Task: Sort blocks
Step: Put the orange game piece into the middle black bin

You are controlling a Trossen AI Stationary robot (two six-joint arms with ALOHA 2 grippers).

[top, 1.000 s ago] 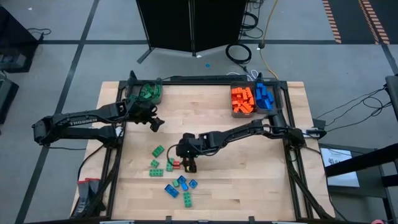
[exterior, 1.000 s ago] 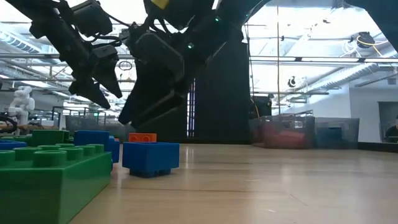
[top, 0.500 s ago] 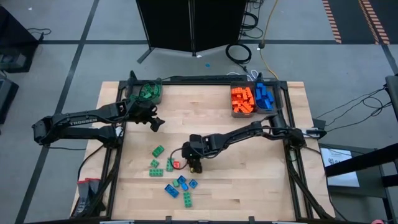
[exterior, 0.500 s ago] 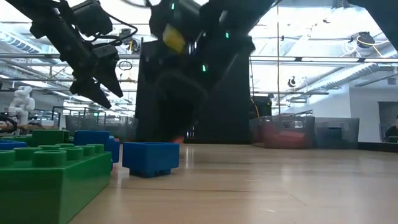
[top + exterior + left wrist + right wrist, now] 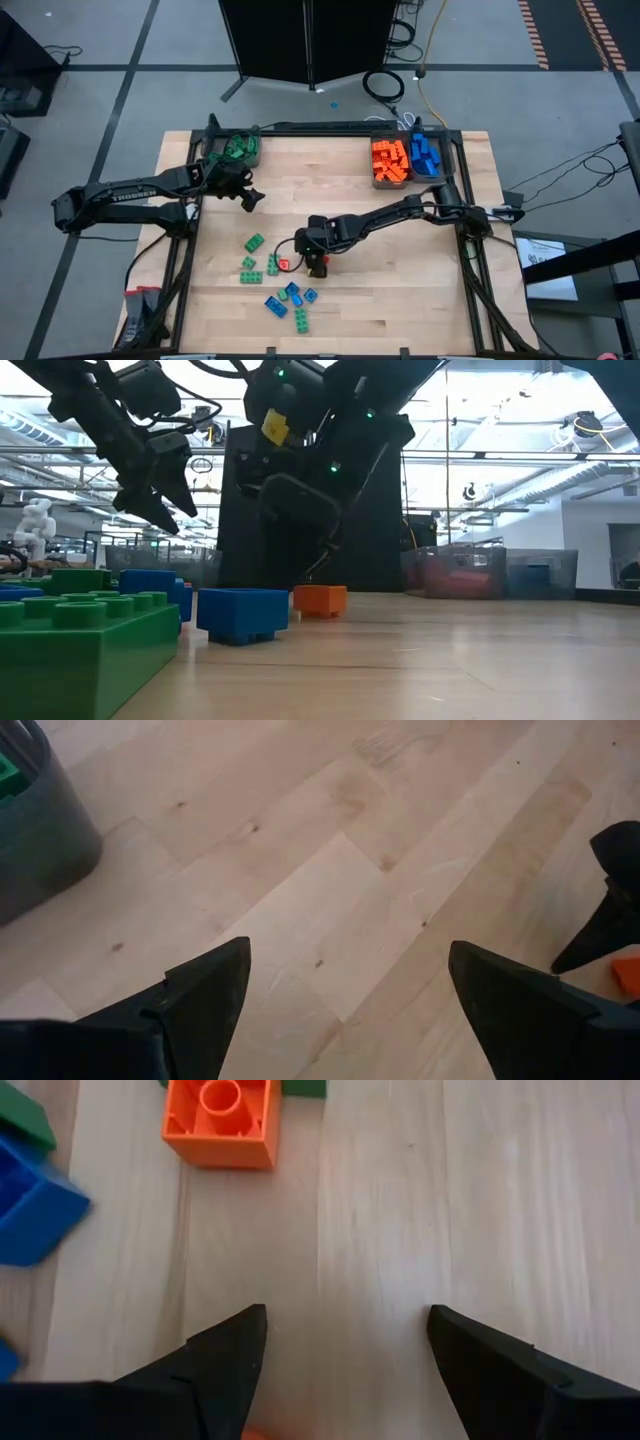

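Note:
Loose blocks lie on the near-left part of the table: green ones (image 5: 254,242), blue ones (image 5: 292,292) and an orange block (image 5: 283,264). In the right wrist view the orange block (image 5: 222,1120) lies hollow side up. My right gripper (image 5: 316,266) is open and low over the wood just right of that block, with bare table between its fingertips (image 5: 345,1340). In the low view an orange block (image 5: 320,600) rests on the table beside its fingers. My left gripper (image 5: 249,198) hangs open over bare wood (image 5: 350,990), near the green bin (image 5: 238,148).
A grey bin of orange blocks (image 5: 390,160) and one of blue blocks (image 5: 425,155) stand at the far right; the bin of green blocks (image 5: 40,830) stands at the far left. Bare wood stretches across the table's middle and right.
My right gripper has sunk toward the table, shifted a little toward the right edge and tipped steeper, staying open. In the low view an orange block now shows on the table right of the blue one.

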